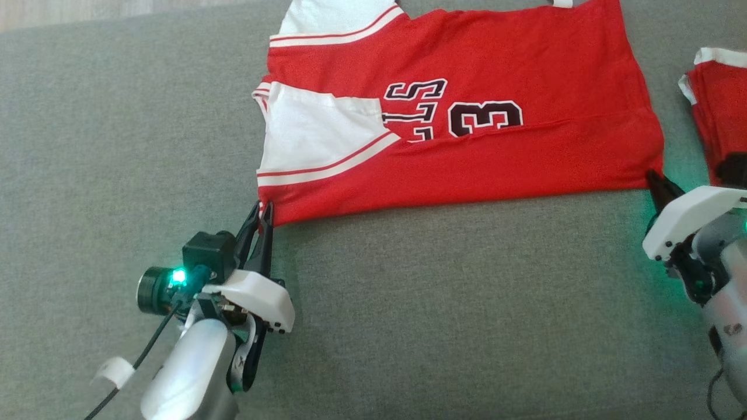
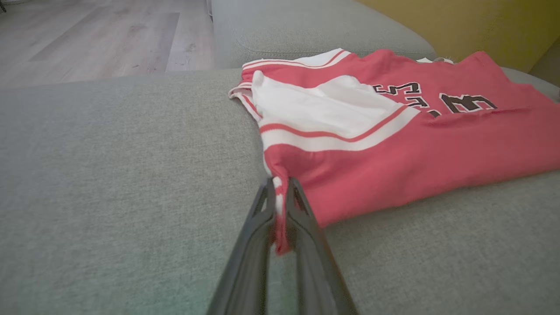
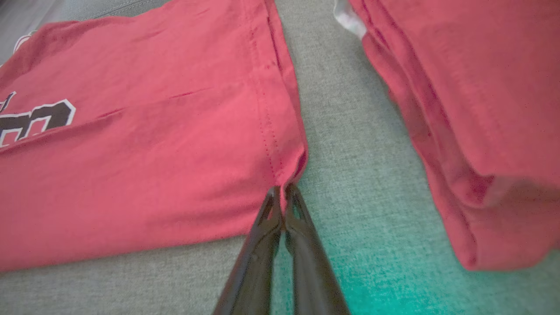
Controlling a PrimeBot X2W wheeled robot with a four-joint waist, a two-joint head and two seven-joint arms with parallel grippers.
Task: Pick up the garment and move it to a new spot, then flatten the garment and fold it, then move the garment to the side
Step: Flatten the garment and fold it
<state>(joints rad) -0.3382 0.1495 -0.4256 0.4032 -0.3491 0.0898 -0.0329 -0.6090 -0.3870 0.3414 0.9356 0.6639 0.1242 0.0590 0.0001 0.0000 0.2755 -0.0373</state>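
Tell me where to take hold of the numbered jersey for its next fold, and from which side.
Take the jersey by its two near corners, coming in low from the robot's own side along the grey cushion. It lies flat with its long near edge facing the robot, so both corners are free to pinch. The left gripper and right gripper are shut on them.

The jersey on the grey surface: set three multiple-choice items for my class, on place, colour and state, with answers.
1. In the head view, the folded red garment lies where from the jersey? A) right B) left C) on top
2. The jersey's sleeves are: A) black B) white C) blue
3. The left gripper is: A) wide open B) shut on the jersey's corner C) shut on nothing
Answers: 1 A, it lies apart at the right edge; 2 B, white with red stripe; 3 B, its fingers pinch red cloth.
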